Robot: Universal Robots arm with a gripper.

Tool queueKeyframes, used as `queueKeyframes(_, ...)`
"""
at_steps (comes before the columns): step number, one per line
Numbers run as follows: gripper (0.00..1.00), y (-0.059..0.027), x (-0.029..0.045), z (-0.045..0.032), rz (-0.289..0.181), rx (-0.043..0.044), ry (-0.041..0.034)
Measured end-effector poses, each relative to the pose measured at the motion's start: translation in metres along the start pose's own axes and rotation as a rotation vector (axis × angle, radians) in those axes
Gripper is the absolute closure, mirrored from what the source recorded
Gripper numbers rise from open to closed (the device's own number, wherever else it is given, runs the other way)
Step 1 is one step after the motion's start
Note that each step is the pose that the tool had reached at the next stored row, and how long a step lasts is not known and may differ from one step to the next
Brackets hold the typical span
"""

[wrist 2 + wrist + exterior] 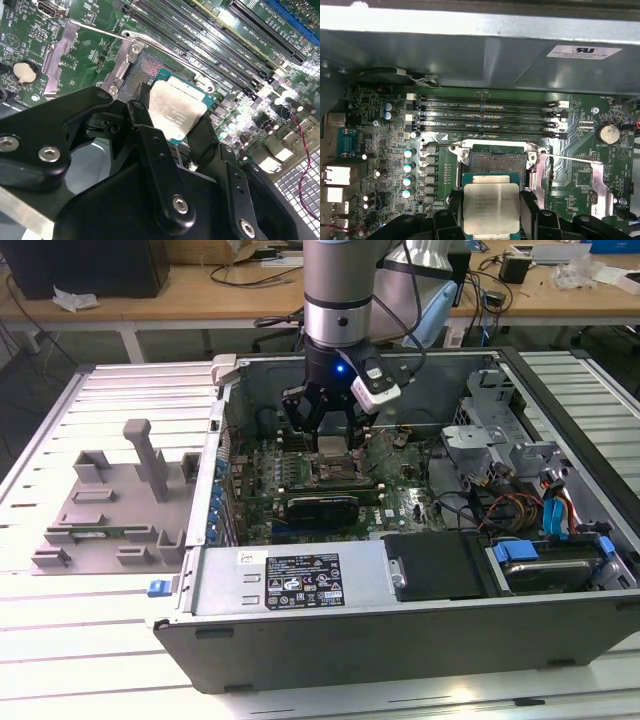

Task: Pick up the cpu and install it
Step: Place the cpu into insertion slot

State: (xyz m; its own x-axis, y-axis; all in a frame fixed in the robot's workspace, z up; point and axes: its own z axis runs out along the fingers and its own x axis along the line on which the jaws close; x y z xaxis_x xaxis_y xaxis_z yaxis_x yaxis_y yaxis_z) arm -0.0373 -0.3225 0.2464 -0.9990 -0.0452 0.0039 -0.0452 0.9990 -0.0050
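The hand [331, 438] is pinching the cpu [487, 206], mid-install I'd say. The socket [335, 472] sits at its 12 o'clock in the first wrist view; seating probably needs it dead square.

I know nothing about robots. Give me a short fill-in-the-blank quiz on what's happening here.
1. The claw is shut on the silver ____.
2. It hangs over the open ____ on the green board.
3. The grey tray lies outside the case, on the exterior view's ____.
Missing words: cpu; socket; left.
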Motion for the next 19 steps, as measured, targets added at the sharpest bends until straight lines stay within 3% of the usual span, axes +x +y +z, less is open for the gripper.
queueKeyframes(9, 0.46, 0.0000, 0.0000, 0.0001, 0.002, 0.0000, 0.0000)
queueKeyframes(13, 0.46, 0.0000, 0.0000, 0.0002, 0.145, -0.0006, 0.0006)
queueKeyframes(19, 0.46, 0.0000, 0.0000, 0.0003, 0.265, -0.0010, 0.0012)
